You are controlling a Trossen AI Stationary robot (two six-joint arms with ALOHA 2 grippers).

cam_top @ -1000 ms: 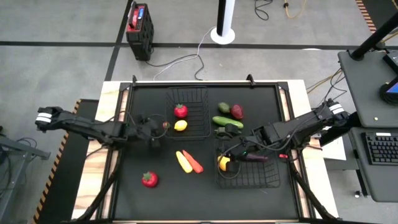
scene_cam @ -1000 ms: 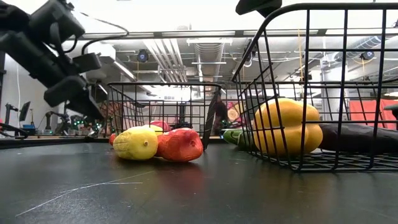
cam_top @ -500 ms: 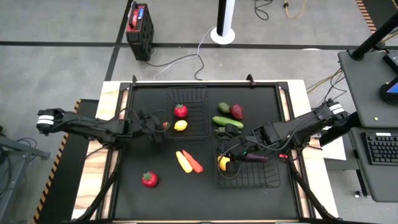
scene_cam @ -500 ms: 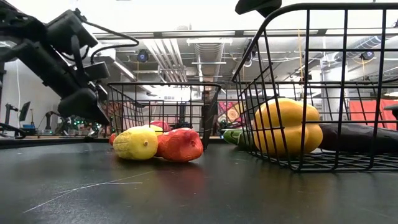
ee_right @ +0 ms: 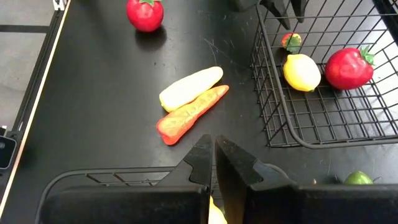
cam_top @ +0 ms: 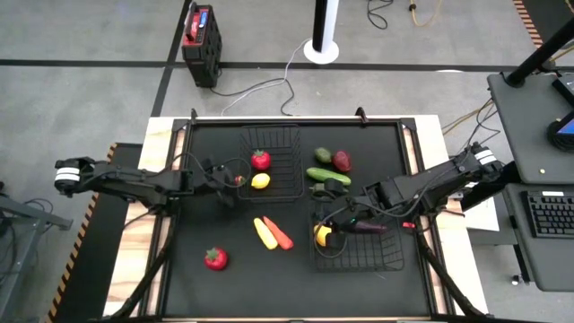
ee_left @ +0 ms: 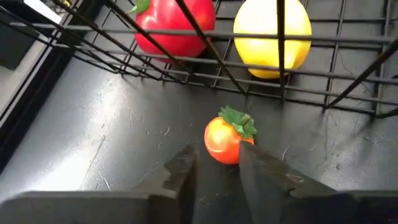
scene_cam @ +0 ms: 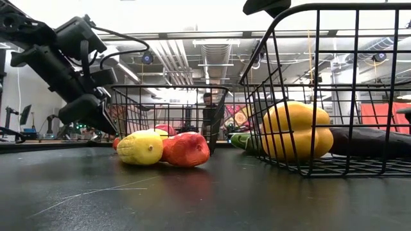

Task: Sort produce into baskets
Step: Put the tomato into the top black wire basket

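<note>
Now your left gripper (ee_left: pixel 214 168), fingers slightly parted and holding nothing, frames the small red-orange toy tomato (ee_left: pixel 226 138) on the mat beside the far black wire basket (cam_top: pixel 291 148); close, then lift it in.

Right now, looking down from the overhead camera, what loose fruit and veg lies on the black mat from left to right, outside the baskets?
Red tomato → small orange-red fruit → yellow piece → orange carrot → green pieces → red strawberry-like piece.
</note>
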